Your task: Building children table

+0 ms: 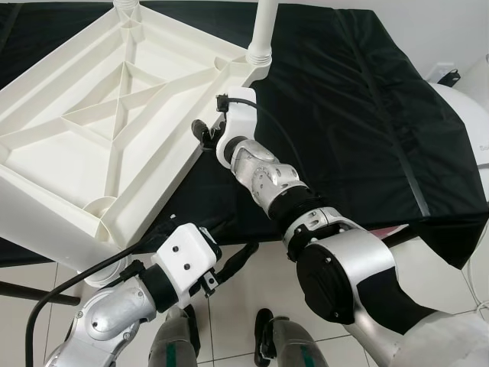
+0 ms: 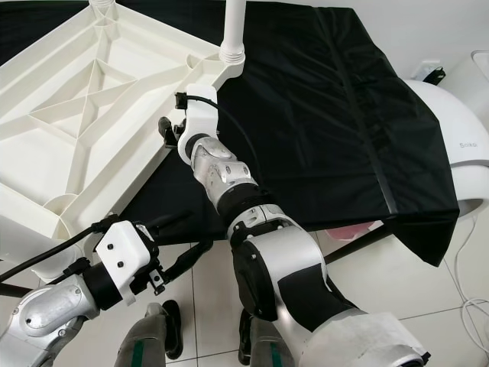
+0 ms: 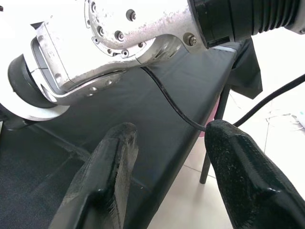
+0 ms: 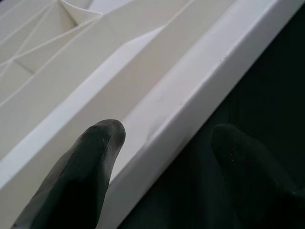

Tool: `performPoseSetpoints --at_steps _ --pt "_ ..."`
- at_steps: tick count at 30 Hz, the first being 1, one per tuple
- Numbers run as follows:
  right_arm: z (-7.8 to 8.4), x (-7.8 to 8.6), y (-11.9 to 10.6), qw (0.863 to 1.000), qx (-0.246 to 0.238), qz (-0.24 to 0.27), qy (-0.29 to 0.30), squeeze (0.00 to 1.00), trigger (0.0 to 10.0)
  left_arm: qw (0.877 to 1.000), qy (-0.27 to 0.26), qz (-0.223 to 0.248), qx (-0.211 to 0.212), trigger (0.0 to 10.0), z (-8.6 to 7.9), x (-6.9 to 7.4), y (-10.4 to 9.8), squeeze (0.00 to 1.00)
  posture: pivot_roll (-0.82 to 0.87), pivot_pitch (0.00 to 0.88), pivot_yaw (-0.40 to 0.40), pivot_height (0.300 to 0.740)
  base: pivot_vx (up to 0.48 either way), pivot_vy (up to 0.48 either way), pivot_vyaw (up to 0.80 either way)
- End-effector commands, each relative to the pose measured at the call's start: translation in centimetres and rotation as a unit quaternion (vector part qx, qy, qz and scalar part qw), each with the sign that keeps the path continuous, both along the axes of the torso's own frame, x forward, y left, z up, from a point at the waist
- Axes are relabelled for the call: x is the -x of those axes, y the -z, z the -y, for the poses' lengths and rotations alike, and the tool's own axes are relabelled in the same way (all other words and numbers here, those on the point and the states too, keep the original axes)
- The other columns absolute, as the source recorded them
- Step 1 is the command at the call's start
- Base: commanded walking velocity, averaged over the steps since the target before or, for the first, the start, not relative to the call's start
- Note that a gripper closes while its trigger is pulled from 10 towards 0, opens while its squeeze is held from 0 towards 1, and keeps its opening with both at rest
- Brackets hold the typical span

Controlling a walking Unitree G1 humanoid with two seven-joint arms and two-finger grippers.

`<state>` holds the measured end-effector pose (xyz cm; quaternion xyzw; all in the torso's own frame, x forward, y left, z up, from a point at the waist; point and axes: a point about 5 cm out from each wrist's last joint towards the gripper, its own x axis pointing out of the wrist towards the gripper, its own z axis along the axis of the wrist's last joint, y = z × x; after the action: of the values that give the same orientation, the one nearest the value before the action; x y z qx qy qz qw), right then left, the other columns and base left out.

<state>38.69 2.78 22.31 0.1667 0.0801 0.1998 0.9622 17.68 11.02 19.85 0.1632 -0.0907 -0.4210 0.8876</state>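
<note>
A white plastic children's table top (image 1: pixel 76 115) lies upside down, ribs up, on a black-covered table (image 1: pixel 344 115); its near-left part juts past the front edge. One white leg (image 1: pixel 263 30) stands in the far right corner socket, and another leg (image 1: pixel 126 8) in the far corner. The near corner socket (image 1: pixel 99 208) holds a white leg. My right gripper (image 1: pixel 203 136) is open and straddles the top's right rim (image 4: pixel 190 100), one finger (image 4: pixel 81 171) inside, the other over the black cloth. My left gripper (image 1: pixel 229 264) hangs open above the table's front edge, holding nothing.
A rounded white appliance (image 1: pixel 466 115) stands at the right, past the black cloth. Thin black table legs (image 3: pixel 214 138) reach down to the pale tiled floor (image 1: pixel 244 306). My feet (image 1: pixel 267 336) are close to the table's front edge.
</note>
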Motion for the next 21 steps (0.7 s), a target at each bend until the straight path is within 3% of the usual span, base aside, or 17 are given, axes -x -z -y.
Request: performPoseSetpoints --at_steps 1,4,5,7,8,9,12,13,20,21 --pt "-0.9 0.4 0.4 1.000 0.009 -0.019 -0.003 0.00 6.5 1.000 -0.001 0.005 0.002 10.0 0.3 0.4 -0.2 0.00 0.12 0.253 -0.111 0.740 0.000 0.000 0.00" --pt "-0.9 0.4 0.5 1.000 0.013 -0.022 0.000 0.00 6.5 1.000 -0.001 0.005 0.002 10.0 0.3 0.5 -0.2 0.00 0.12 0.253 -0.112 0.740 0.000 0.000 0.00" --pt "-0.7 0.3 0.6 1.000 0.017 -0.025 0.004 0.00 5.8 1.000 -0.001 0.006 0.002 10.0 0.3 0.5 -0.2 0.00 0.12 0.253 -0.112 0.740 0.000 0.000 0.00" --pt "-0.6 0.3 0.7 0.999 0.015 -0.032 0.007 0.00 5.6 1.000 -0.001 0.006 0.002 10.0 0.3 0.5 -0.2 0.00 0.12 0.253 -0.112 0.740 0.000 0.000 0.00" --pt "-0.5 0.2 0.8 0.999 0.017 -0.033 0.010 0.00 2.2 1.000 -0.001 0.007 0.003 10.0 0.3 0.5 -0.3 0.00 0.11 0.257 -0.113 0.740 0.000 0.000 0.00" --pt "-0.3 0.2 0.8 0.999 0.019 -0.034 0.014 0.00 1.0 1.000 -0.001 0.008 0.004 10.0 0.4 0.6 -0.4 0.00 0.11 0.260 -0.114 0.740 0.000 0.000 0.00" --pt "-0.2 0.1 0.8 0.999 0.020 -0.034 0.016 0.00 1.0 1.000 -0.001 0.008 0.004 10.0 0.4 0.6 -0.4 0.00 0.11 0.260 -0.114 0.740 0.000 0.000 0.00" --pt "-0.1 0.0 0.7 0.999 0.020 -0.035 0.018 0.00 0.0 1.000 -0.001 0.009 0.005 10.0 0.4 0.6 -0.4 0.00 0.11 0.260 -0.114 0.740 0.000 0.000 0.00" --pt "0.5 -0.3 0.5 0.999 0.019 -0.036 0.029 0.00 0.0 1.000 -0.002 0.010 0.007 10.0 0.5 0.7 -0.5 0.00 0.11 0.263 -0.115 0.740 0.000 0.000 0.00" --pt "0.7 -0.4 0.5 0.999 0.019 -0.037 0.031 0.00 3.4 1.000 -0.001 0.011 0.008 10.0 0.5 0.7 -0.6 0.00 0.11 0.268 -0.114 0.740 0.000 0.000 0.00"
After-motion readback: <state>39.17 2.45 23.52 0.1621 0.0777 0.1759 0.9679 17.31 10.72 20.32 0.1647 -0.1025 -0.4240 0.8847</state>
